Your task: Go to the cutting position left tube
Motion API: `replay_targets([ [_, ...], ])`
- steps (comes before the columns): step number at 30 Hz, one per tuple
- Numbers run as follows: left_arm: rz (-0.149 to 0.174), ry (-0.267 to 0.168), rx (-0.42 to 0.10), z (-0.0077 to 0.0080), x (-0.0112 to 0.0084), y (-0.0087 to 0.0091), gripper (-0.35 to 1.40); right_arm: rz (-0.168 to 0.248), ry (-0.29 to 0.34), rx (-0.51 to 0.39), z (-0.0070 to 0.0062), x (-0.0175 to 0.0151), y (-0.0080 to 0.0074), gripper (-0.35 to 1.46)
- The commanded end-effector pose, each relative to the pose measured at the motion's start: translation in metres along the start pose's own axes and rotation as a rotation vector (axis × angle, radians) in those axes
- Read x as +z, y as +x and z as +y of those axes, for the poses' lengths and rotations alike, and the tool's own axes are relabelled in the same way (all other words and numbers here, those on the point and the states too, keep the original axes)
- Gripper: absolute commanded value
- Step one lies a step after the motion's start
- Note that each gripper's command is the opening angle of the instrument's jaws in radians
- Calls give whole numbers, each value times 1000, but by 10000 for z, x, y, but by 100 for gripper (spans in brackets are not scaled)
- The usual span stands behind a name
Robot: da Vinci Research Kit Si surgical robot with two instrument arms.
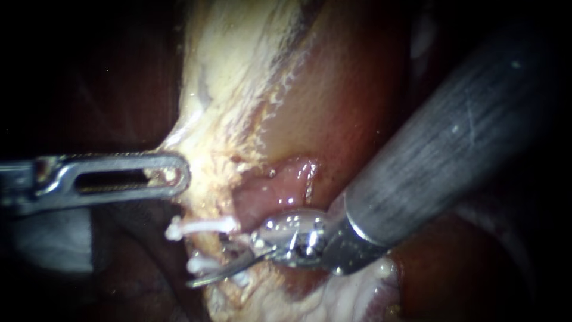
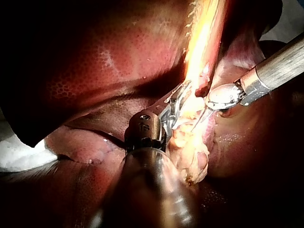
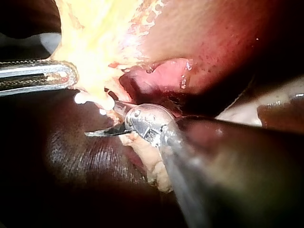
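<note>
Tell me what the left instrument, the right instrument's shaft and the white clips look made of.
Left instrument: bright polished metal, by its glints. Right shaft: dull grey, finely scratched, maybe coated metal or composite. Clips: white, matte, likely plastic.

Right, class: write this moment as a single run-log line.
left instrument: jaws shut on pale tissue | right instrument: blades open beside white clips | cut: not yet made
</note>
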Motion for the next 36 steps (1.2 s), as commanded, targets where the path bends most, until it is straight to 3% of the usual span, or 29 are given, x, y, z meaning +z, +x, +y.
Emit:
replay_targets([
  [1,-1,-1,0,0,1,0,-35,3,0,-2,1,1,0,135],
  [21,-1,-1,1,1,4,0,-35,18,3,24,19,24,2,133],
  [36,-2,-1,0,1,5,0,-35,19,3,30,20,24,1,133],
])
